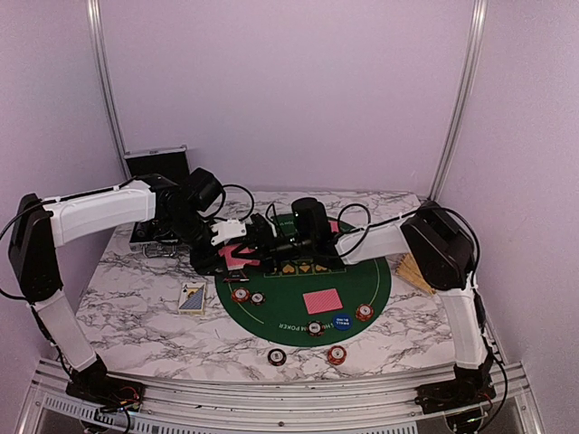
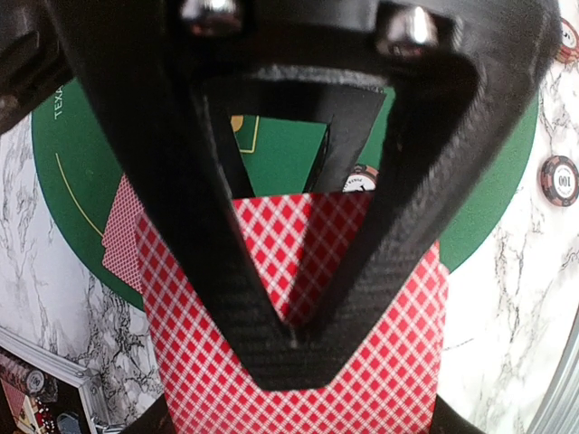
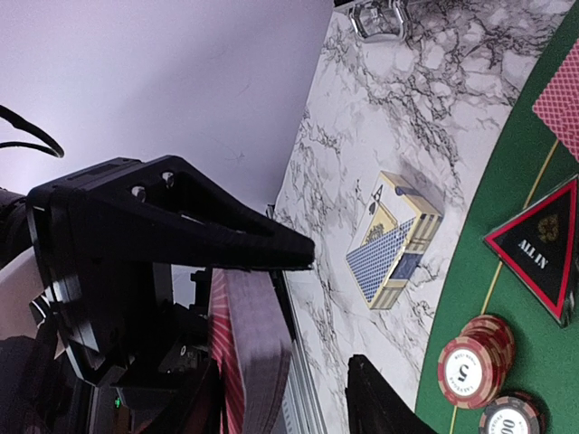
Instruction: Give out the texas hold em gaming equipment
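Note:
My left gripper (image 1: pixel 228 251) is shut on a deck of red-checked playing cards (image 2: pixel 298 398), held over the left rim of the green poker mat (image 1: pixel 303 271). My right gripper (image 3: pixel 331 312) faces it, jaws apart. The deck (image 3: pixel 258 353) shows edge-on between them, close under the upper finger (image 3: pixel 271 246), with a gap to the lower finger (image 3: pixel 375 402). On the mat lie a red-backed card (image 1: pixel 323 301), dark-red chips (image 1: pixel 240 294), a blue button (image 1: pixel 341 320) and the black triangular ALL IN marker (image 3: pixel 541 249).
A blue-backed card box (image 1: pixel 192 297) lies on the marble left of the mat. Two chips (image 1: pixel 277 356) (image 1: pixel 336 354) sit off the mat near the front edge. The silver-edged case (image 1: pixel 158 167) stands at the back left. A tan fan-shaped object (image 1: pixel 414 271) lies at the right.

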Robot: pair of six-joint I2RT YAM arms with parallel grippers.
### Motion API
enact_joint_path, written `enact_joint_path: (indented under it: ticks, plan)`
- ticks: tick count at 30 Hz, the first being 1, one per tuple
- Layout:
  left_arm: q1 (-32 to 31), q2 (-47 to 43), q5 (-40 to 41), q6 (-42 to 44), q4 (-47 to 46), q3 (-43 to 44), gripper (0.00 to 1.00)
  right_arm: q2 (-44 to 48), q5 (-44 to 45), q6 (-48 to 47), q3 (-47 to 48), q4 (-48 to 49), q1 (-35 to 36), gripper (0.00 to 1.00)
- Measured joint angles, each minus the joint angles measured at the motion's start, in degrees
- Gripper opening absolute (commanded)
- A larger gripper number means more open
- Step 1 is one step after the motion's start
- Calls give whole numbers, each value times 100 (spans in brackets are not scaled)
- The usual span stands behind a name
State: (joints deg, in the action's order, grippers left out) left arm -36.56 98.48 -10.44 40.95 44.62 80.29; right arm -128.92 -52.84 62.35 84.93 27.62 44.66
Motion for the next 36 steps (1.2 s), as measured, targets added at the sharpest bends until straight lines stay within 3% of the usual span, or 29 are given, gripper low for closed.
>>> enact_joint_path:
  ticks: [24, 36]
  plan:
    - [0, 0, 105, 20, 44, -46, 0, 452, 39, -549, -282, -608, -144, 14]
    - [24, 0, 151, 22, 50, -46, 0, 511, 42, -551, -411, -822, -216, 4]
